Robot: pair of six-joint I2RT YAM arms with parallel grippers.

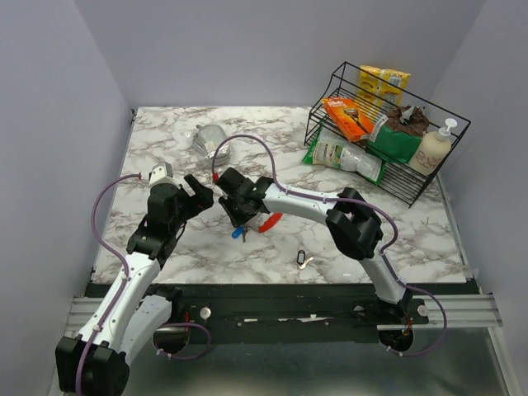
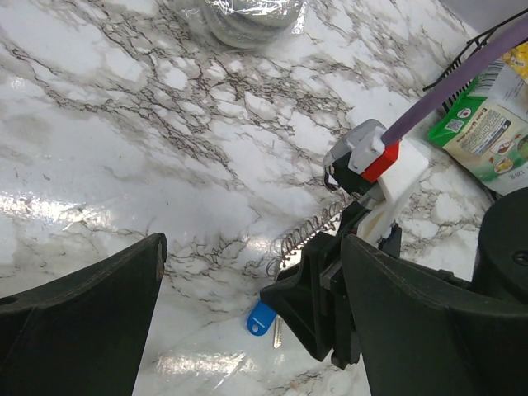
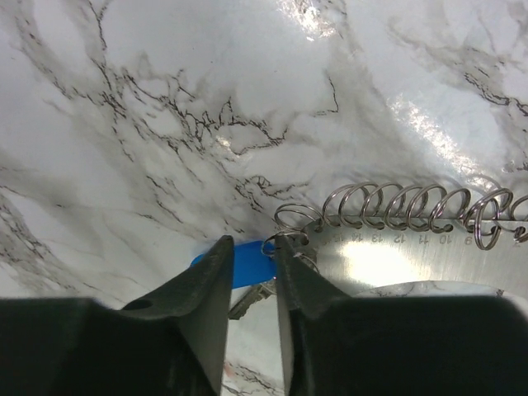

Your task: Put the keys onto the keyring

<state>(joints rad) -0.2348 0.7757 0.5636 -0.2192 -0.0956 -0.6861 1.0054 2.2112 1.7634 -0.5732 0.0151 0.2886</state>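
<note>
Between wire rack (image 1: 318, 124) and wide-open left end effector (image 1: 200, 191), the right end effector (image 3: 252, 243) pinches the keyring (image 3: 247, 262), key (image 1: 301, 258) attached.

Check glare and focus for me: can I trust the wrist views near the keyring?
Right wrist: glare whitens the numbered metal plate and spots of marble; the near jaws are soft, the blue tag clear. Left wrist: sheen on the marble at left, dark jaws blurred, tag readable. Top external: even light, soft shadows, but the keyring is tiny.
</note>
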